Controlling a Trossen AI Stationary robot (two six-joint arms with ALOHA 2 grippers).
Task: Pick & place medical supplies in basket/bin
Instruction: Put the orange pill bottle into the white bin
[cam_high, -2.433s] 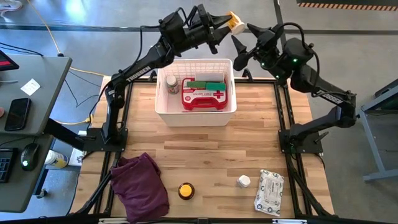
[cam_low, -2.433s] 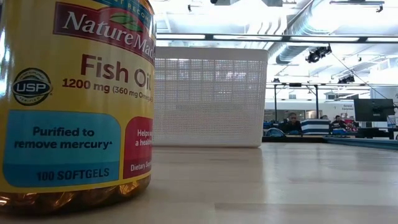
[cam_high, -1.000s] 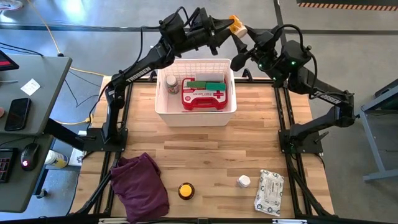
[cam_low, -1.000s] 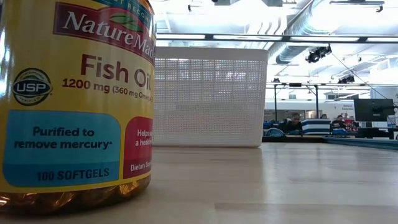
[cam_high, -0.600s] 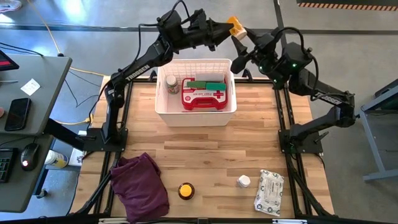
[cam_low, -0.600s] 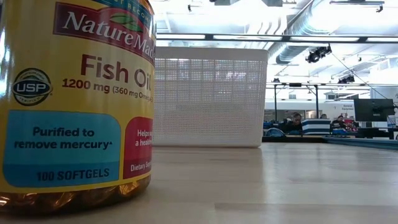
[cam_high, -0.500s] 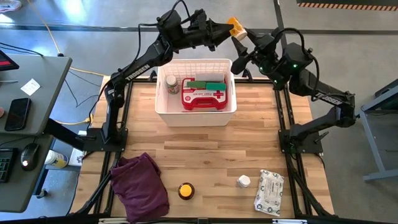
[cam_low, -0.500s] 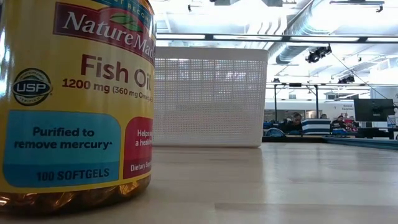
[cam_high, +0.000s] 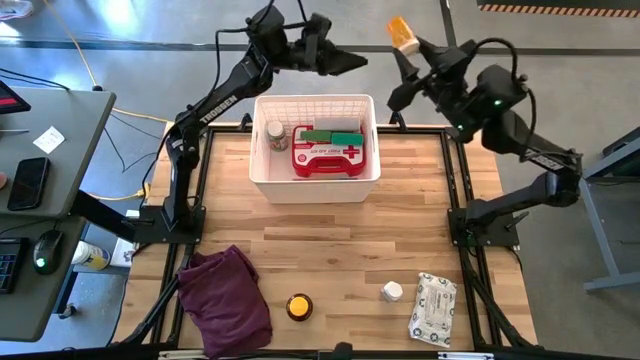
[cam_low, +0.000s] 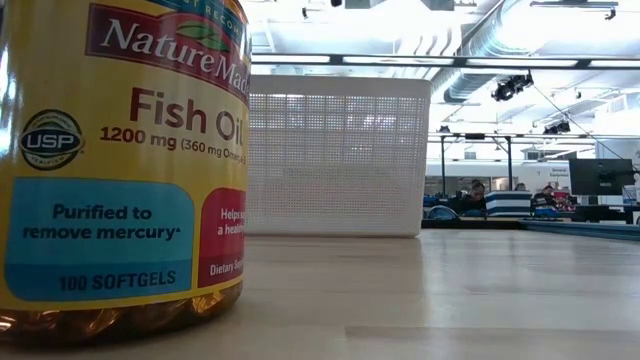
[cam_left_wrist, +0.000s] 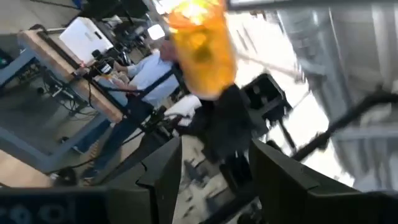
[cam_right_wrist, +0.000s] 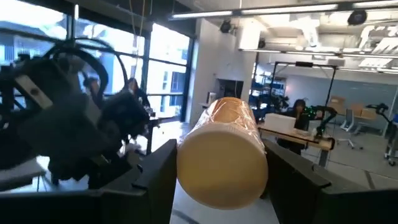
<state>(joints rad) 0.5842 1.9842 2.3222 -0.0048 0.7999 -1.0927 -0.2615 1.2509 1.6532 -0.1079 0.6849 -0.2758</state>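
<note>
A small amber bottle with a cream cap hangs in the air beyond the table's far edge, with my right gripper shut on it. My left gripper stands open above the far rim of the white basket, apart from the bottle, with nothing between its fingers. In the basket lie a red first-aid case, a green roll and a white bottle. A wipes pack, a small white bottle and a fish-oil bottle stand on the table's near part. My right gripper pinches the bottle's cream cap end between its two fingers, one on each side. The fingers come about level and slightly upward, from the table's right. The amber body sticks out past the fingertips, lifted clear of everything.
A dark purple cloth lies crumpled at the near left corner. In the low view the fish-oil bottle fills the left and the basket's perforated wall stands behind it. Bare wood lies between basket and near items.
My left gripper has drawn back from the bottle toward the table's left and rolled its wrist, leaving the bottle in the right gripper alone. My right gripper has carried the bottle a little toward the table's right and up.
</note>
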